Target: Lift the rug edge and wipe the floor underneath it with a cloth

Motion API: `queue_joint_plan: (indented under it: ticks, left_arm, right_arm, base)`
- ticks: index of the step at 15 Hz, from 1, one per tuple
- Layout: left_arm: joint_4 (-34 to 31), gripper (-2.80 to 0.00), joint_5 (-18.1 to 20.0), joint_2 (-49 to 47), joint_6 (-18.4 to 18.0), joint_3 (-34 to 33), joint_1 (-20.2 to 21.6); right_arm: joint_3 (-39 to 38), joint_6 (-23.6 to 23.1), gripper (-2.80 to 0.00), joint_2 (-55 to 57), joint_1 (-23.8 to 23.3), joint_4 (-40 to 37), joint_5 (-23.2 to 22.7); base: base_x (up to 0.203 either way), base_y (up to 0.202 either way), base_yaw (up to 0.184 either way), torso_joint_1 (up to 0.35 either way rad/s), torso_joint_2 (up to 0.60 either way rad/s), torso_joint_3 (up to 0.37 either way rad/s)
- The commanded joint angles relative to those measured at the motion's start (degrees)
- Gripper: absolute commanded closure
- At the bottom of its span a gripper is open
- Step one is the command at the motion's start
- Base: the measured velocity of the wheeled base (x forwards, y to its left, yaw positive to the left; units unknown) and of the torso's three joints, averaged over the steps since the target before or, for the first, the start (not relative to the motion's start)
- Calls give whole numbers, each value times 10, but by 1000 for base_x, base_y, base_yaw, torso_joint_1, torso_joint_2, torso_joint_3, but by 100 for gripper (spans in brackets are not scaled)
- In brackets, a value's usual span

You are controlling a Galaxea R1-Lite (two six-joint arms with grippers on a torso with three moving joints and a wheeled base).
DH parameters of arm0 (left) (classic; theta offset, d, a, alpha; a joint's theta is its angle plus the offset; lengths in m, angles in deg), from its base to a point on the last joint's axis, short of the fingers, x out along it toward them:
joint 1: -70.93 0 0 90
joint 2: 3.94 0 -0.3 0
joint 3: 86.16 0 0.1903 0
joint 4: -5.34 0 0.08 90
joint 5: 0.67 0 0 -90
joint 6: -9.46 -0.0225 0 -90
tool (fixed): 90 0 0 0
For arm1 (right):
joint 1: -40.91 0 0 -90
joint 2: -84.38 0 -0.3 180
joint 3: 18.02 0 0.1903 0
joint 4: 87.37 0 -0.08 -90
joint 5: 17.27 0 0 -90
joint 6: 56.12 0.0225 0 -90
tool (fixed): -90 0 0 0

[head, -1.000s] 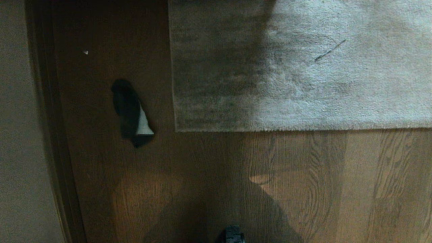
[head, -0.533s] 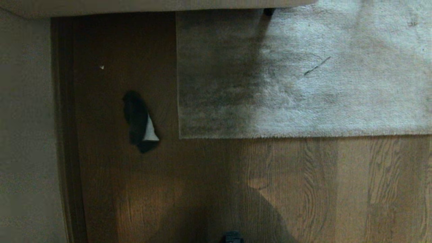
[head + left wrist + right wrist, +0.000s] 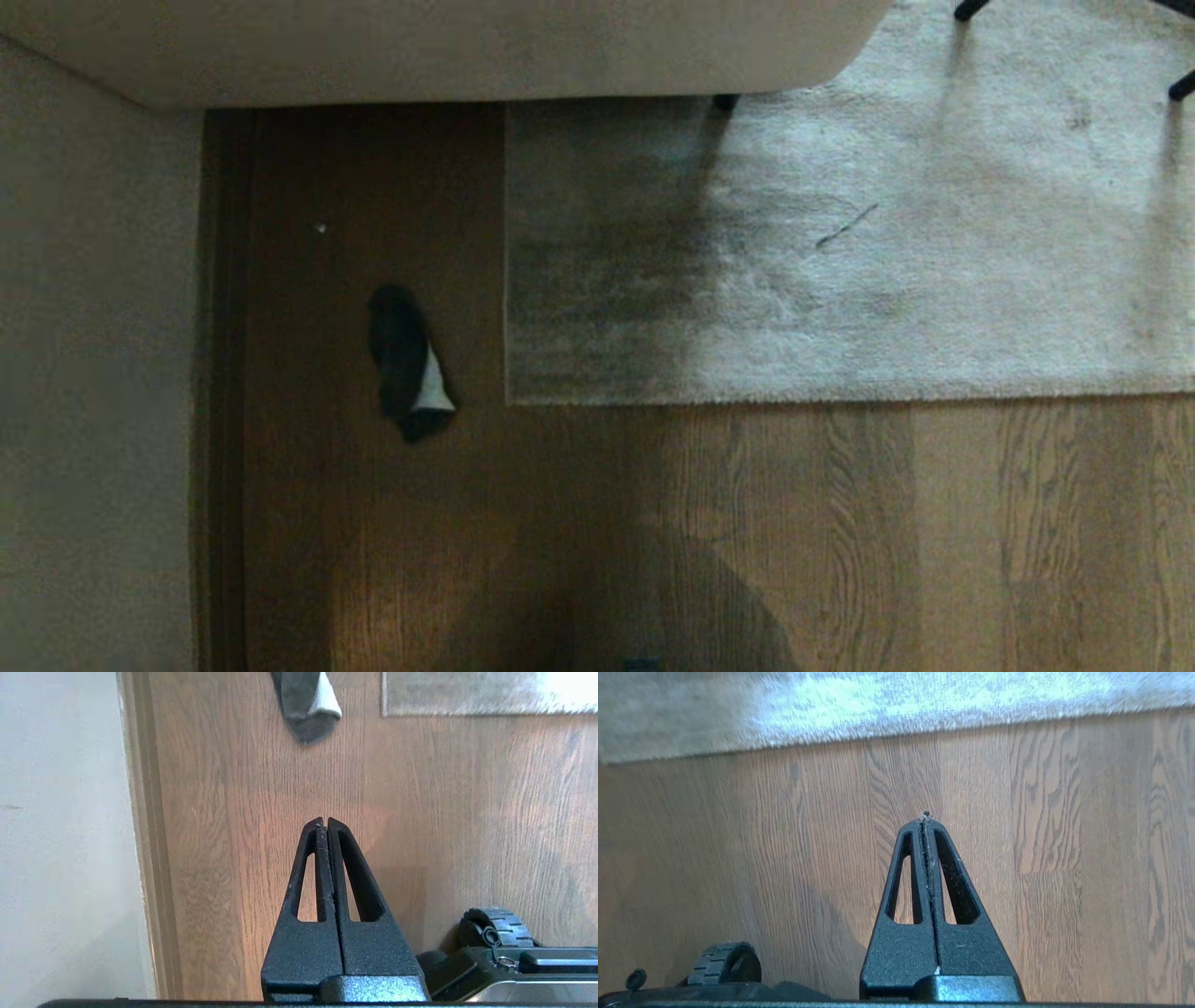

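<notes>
Luckily, both pincers, left pincer (image 3: 325, 822) and right pincer (image 3: 926, 820), were shut tight and held nothing. Mid-left, the cloth (image 3: 408, 364) lay on the floor (image 3: 840, 523) beside the rug edge (image 3: 512, 397). A closed pincer might just push it away.

Cloth (image 3: 408, 366) on floor (image 3: 840, 532), L of rug edge (image 3: 509, 397)

Brown wood-grain floor (image 3: 766, 523) runs from a pale wall on the left. A large pale plush rug (image 3: 934, 280) lies flat on it, its corner (image 3: 512, 399) near a small crumpled cloth (image 3: 409, 366) lying apart on bare planks.
</notes>
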Motion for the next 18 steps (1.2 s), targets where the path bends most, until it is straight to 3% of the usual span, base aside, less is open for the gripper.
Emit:
queue_joint_plan:
  ticks: [1,18]
  left_arm:
    - [0,0,0,0,0,0,0]
    - [0,0,-1,0,0,0,0]
  right_arm:
    - [0,1,0,0,0,0,0]
    - [0,1,0,0,0,0,0]
  base:
    - [0,0,0,2,2,209]
    - [0,0,0,4,2,204]
